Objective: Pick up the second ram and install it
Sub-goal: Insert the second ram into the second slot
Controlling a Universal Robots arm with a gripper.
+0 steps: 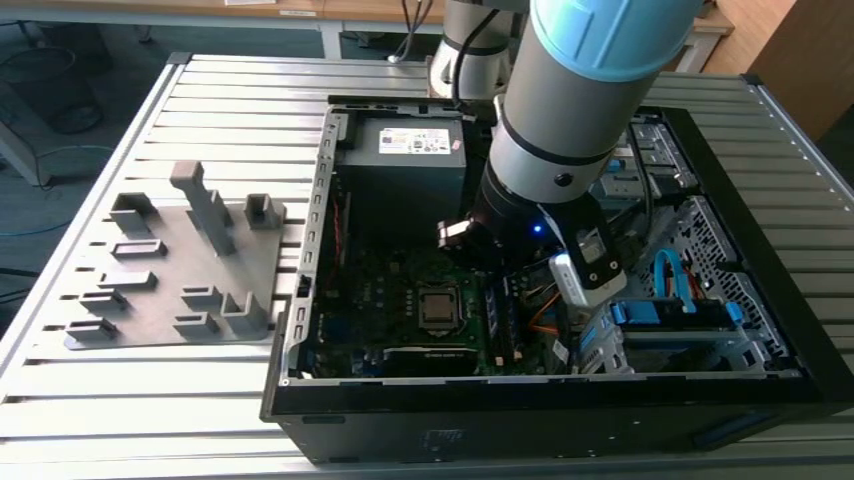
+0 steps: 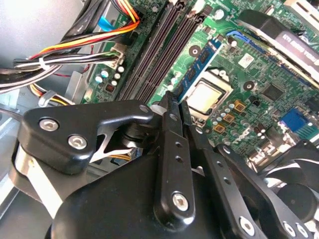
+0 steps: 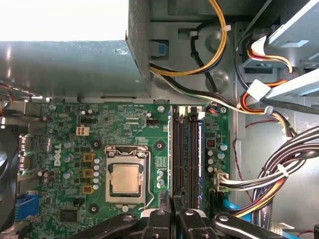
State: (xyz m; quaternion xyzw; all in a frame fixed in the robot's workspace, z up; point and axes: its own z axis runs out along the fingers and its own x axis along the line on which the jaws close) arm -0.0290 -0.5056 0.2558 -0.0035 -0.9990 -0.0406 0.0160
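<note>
One tool [image 2: 175,107] clamped on the second ram [image 2: 199,67] (edge-on), over motherboard [image 3: 99,129] slots.

You get even daylight outside, a dim computer case [image 1: 747,250] interior, blown-out glare in the first wrist view, soft close fingers [image 2: 169,149].

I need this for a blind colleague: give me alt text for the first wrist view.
The gripper hangs over the motherboard, its fingers gripping a thin ram stick edge-on, lined up with the memory slots beside the CPU socket. Bundled cables run alongside.
</note>
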